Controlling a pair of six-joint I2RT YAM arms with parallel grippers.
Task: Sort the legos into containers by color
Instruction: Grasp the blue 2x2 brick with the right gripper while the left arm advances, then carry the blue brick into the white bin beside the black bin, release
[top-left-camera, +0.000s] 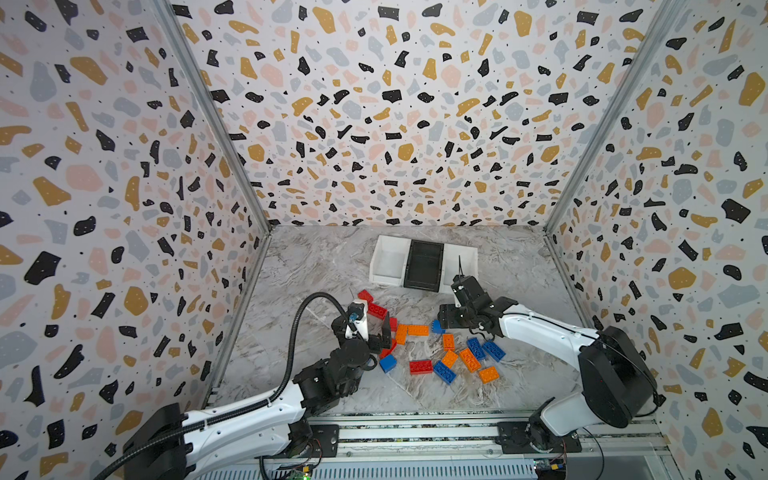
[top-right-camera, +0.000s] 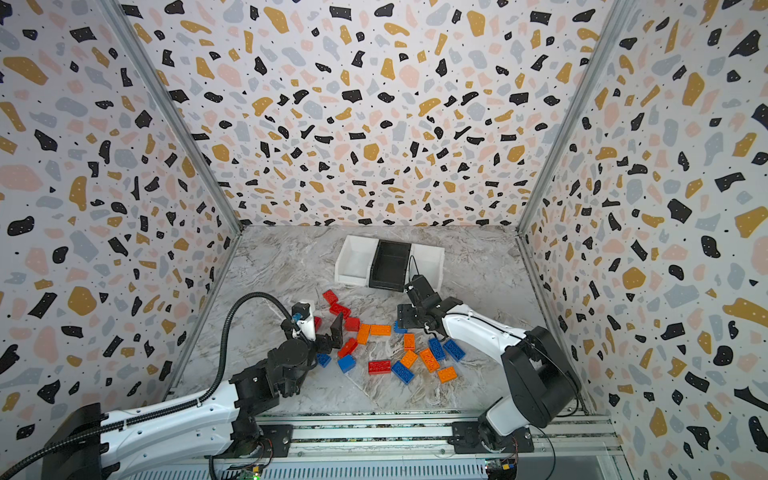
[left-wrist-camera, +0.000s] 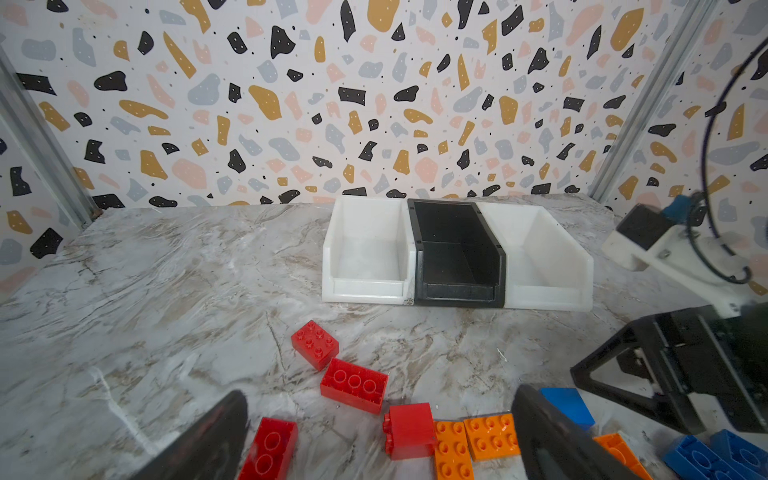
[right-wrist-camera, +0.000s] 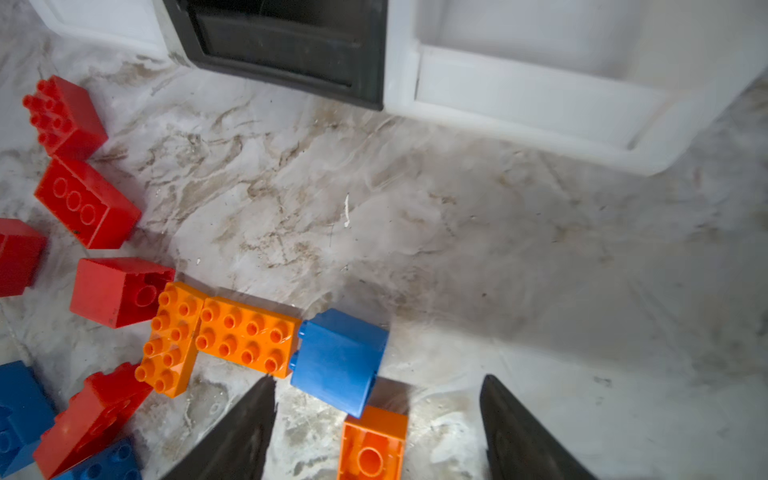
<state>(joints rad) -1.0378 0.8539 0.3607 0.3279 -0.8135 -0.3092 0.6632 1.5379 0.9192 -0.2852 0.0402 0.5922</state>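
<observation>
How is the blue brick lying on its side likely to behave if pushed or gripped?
The blue brick looks like rigid plastic, so it probably keeps shape when gripped. Its smooth faces may slip. Flat-sided, it would likely slide on the table rather than roll.

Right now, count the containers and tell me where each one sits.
3, joined in a row at the far end of the table: left white bin, black bin in the middle, right white bin. All look empty; I see no sign of hidden ones.
</observation>
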